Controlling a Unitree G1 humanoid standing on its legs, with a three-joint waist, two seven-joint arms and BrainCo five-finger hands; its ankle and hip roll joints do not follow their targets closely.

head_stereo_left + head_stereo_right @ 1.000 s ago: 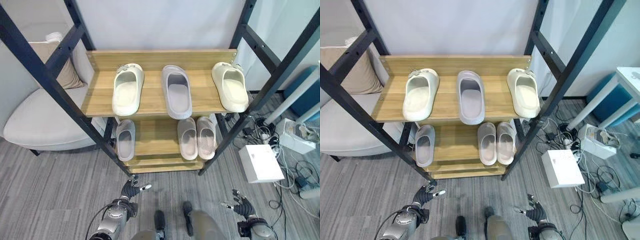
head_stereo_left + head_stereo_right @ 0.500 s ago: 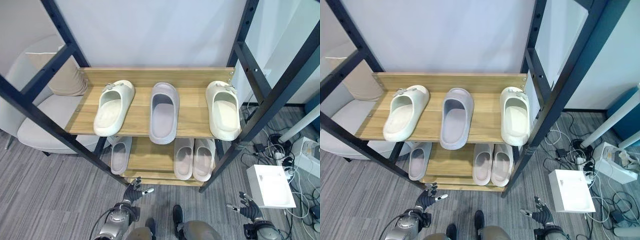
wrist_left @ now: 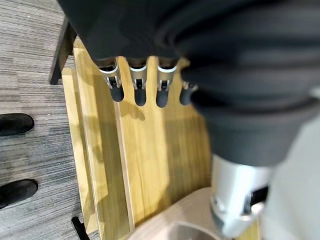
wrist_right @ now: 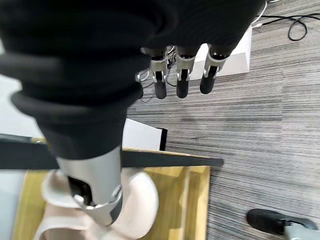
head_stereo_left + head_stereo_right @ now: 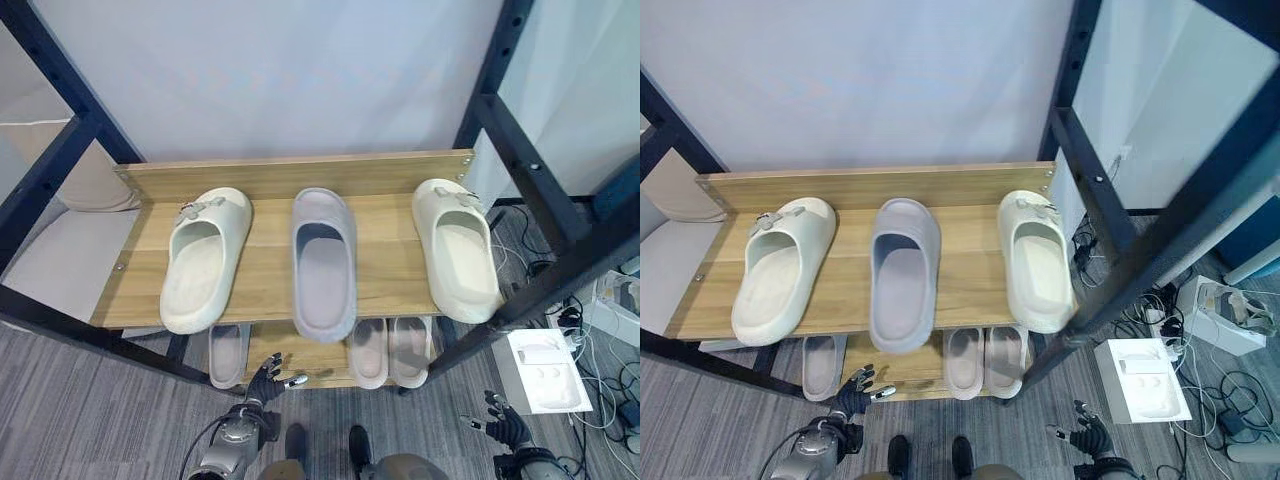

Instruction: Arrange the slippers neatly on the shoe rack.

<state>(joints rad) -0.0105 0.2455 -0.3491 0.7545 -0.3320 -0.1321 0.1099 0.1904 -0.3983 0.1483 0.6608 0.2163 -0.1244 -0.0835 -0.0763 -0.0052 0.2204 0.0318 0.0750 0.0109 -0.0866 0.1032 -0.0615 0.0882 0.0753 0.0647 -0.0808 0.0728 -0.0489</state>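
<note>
On the rack's top shelf (image 5: 265,265) lie a cream slipper (image 5: 205,255) at the left, a grey slipper (image 5: 323,262) in the middle with its heel past the front edge, and a second cream slipper (image 5: 458,245) at the right. The lower shelf (image 3: 150,150) holds a grey slipper (image 5: 228,352) at the left and a pale pink pair (image 5: 388,350) at the right. My left hand (image 5: 262,382) hangs low before the lower shelf, open and empty. My right hand (image 5: 505,425) hangs low at the right over the floor, open and empty, its fingers (image 4: 181,82) straight.
Black metal posts (image 5: 505,85) frame the rack on both sides. A pale armchair (image 5: 55,250) stands to the left. On the floor at the right lie a white box (image 5: 545,365) and tangled cables (image 5: 615,375).
The whole picture has shifted as the camera moved closer to the rack. The slippers lie as before, and both hands stay low and open.
</note>
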